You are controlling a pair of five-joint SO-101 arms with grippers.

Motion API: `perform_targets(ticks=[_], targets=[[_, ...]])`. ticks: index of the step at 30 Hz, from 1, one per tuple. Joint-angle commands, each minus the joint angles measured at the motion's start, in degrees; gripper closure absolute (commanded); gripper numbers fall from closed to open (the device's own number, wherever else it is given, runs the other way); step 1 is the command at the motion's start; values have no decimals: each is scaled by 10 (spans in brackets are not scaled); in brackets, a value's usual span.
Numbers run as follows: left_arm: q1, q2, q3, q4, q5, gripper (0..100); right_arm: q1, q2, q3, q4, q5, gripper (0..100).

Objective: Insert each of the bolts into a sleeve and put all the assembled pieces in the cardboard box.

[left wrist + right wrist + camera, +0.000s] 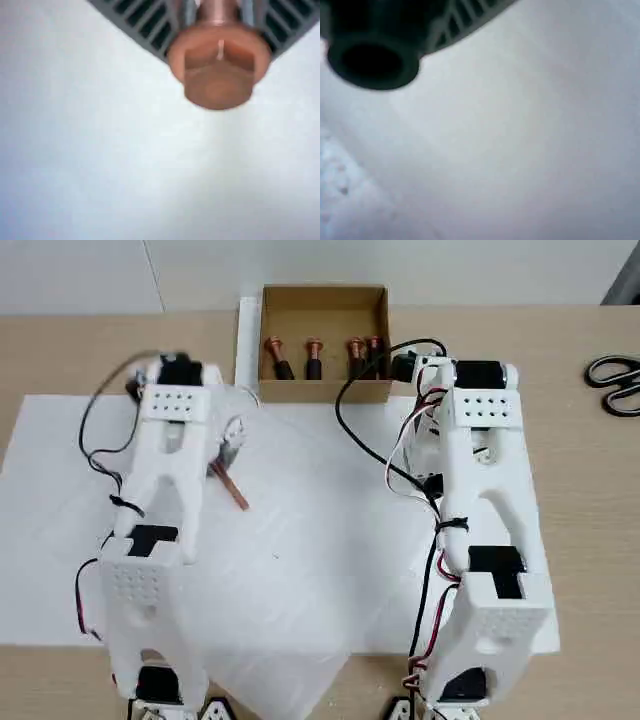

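Over at the far edge of the counter (580, 490), dead centre, sits the cardboard box (325, 392). Four assembled pieces (312, 358) are lined up inside it, copper heads toward the far wall and black sleeves toward the near one. That's four in the box!

On the left side, the left arm (165, 470) stretches out over the white sheet (320, 540) that covers the middle of the counter. The left jaws are clenched on a copper bolt (232, 487). From above it slants across the sheet's left half, a little short of the box's near left corner. The left wrist view shows it up close: the hexagonal head (220, 70) faces the camera, with the shank pinned between ribbed grey jaws and plain white sheet behind. Whether the bolt touches the sheet cannot be told.

Now to the right. The right arm (490, 470) reaches toward the far edge, and the right jaws are grasping a black sleeve (402, 365) just beside the box's near right corner. In the right wrist view, the sleeve (372, 60) shows its open round mouth, dark inside, with the white sheet behind it. So it's bolt on one side and sleeve on the other, well apart.

Off by the far right corner of the counter lies a pair of scissors (615, 383), clear of the sheet.
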Motion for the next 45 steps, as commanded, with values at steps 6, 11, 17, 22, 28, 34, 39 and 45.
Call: perform_targets(ticks=[6,11,17,22,28,34,39,45], targets=[[7,-107,-87,22,-58,989,-71,-244,-15,8,5,995],[36,-246,-42,22,-61,994,-108,-361,23,8,5,995],[124,-449,89,21,-192,994,-142,-538,162,2,2,995],[143,-575,212,-3,-220,994,-102,-647,282,-80,2,995],[142,-634,356,-113,-222,994,-90,-707,481,-228,1,995],[143,-724,493,-262,-289,994,-102,-780,617,-354,-12,994],[144,-820,614,-377,-298,994,-137,-893,706,-391,-55,994],[189,-907,743,-486,-297,994,-196,-1047,853,-469,-54,995]])
